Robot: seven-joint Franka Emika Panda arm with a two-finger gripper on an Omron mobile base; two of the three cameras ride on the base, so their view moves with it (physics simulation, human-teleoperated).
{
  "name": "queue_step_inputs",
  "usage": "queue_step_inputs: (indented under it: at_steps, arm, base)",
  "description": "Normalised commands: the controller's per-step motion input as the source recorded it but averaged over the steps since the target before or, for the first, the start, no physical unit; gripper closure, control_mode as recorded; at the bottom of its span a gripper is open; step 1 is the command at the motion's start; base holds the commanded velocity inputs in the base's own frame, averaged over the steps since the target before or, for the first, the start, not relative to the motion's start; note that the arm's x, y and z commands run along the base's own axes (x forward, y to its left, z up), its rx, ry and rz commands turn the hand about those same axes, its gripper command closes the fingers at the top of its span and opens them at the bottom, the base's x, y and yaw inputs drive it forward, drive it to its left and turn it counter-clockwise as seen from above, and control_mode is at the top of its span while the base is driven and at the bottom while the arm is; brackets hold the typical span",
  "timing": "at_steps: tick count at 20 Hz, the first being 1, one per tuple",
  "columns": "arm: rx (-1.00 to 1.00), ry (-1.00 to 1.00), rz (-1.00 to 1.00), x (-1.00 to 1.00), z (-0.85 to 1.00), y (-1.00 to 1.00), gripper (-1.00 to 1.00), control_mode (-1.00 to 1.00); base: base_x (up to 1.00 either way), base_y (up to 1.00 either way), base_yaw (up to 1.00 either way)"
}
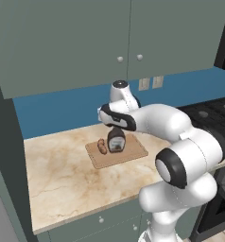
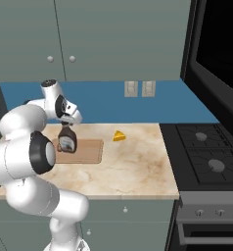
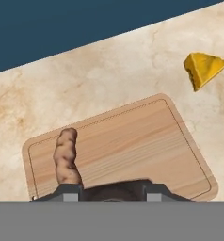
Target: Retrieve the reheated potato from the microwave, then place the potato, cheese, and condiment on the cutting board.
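My gripper is shut on the neck of the condiment, a squat dark brown bottle held upright at the cutting board; I cannot tell if its base touches the wood. Just left of the bottle, the tan potato lies on the board. In the hand view the potato lies at the board's left end, and the bottle's dark top sits between my fingers. The yellow cheese wedge rests on the counter to the right of the board. The microwave hangs dark above the stove.
A black gas stove adjoins the marble counter on the right. Grey-green wall cabinets hang above, over a blue backsplash with wall outlets. A tall cabinet side bounds the counter on the left.
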Motion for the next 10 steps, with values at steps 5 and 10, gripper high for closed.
queue_step_inputs:
  at_steps: [5, 10]
  arm:
    - [0.0, 0.0, 0.0, 0.0, -0.16, 0.0, 1.0, -1.0]
    - [0.0, 0.0, 0.0, 0.0, -0.16, 0.03, 1.0, -1.0]
  base:
    - [0.0, 0.0, 0.0]
    - [0.0, 0.0, 0.0]
